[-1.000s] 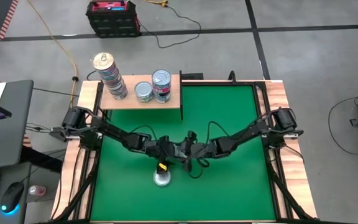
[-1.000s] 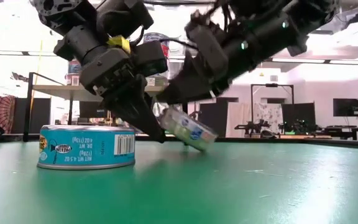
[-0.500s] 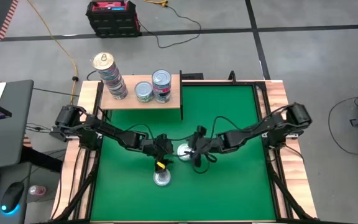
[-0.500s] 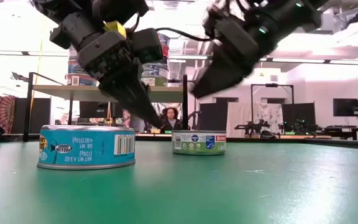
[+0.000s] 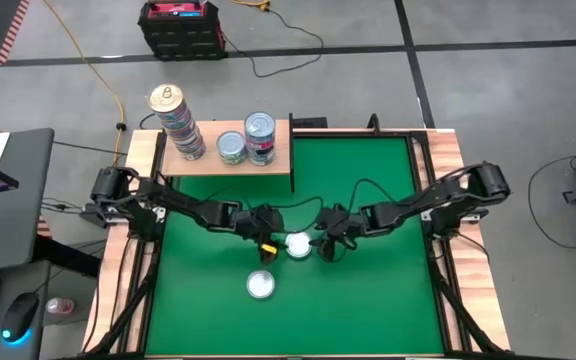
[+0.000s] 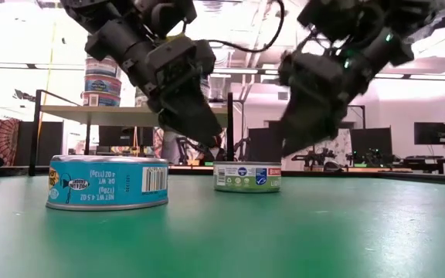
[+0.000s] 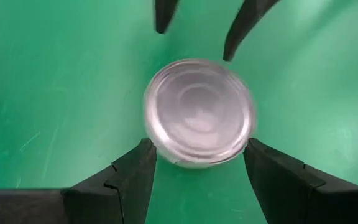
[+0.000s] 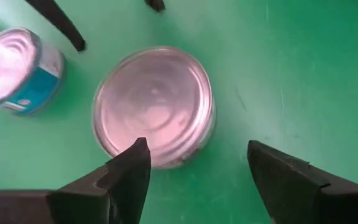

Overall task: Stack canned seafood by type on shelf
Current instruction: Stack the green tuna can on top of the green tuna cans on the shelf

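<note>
A silver-lidded tin with a green-and-white label rests flat on the green mat between both grippers. My left gripper hovers open just above it, a finger standing on either side of the tin. My right gripper is open too, raised off the tin on its right side. A blue-labelled tin lies nearer the front edge. The light-wood shelf at the far left carries a tall stack of tins, a single tin and a short stack.
The shelf stands raised on thin dark legs at the mat's far left corner. Open green mat stretches to the right and front. Cables hang from both arms over the middle.
The green-labelled tin was tilted up on one edge at the right gripper's fingertips; it now lies flat on the mat. My right gripper drew back toward the table's right. My left gripper shifted from beside the blue tin to over the green-labelled one.
</note>
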Robot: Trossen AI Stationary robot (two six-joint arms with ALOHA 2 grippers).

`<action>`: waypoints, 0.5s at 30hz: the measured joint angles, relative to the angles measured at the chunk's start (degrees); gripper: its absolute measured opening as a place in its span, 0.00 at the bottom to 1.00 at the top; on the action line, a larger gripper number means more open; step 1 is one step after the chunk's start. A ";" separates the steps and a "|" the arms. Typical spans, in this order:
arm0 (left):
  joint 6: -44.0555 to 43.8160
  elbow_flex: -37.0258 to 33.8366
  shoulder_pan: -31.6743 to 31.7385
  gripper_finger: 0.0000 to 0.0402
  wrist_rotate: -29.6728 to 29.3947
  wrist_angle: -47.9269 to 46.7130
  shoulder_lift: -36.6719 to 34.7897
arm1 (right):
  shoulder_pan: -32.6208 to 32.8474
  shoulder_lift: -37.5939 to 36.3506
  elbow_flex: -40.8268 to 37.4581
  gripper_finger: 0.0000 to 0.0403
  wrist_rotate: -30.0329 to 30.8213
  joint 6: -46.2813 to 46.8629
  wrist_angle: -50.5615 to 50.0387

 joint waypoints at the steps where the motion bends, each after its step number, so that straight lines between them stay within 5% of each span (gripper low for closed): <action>1: -0.18 0.02 0.26 0.58 0.23 -0.40 0.06 | -0.35 1.00 -0.11 0.72 -0.32 0.66 0.13; 15: -0.91 0.14 0.23 0.58 6.55 -2.40 -0.13 | -2.58 4.19 0.00 0.72 -1.62 3.80 -3.02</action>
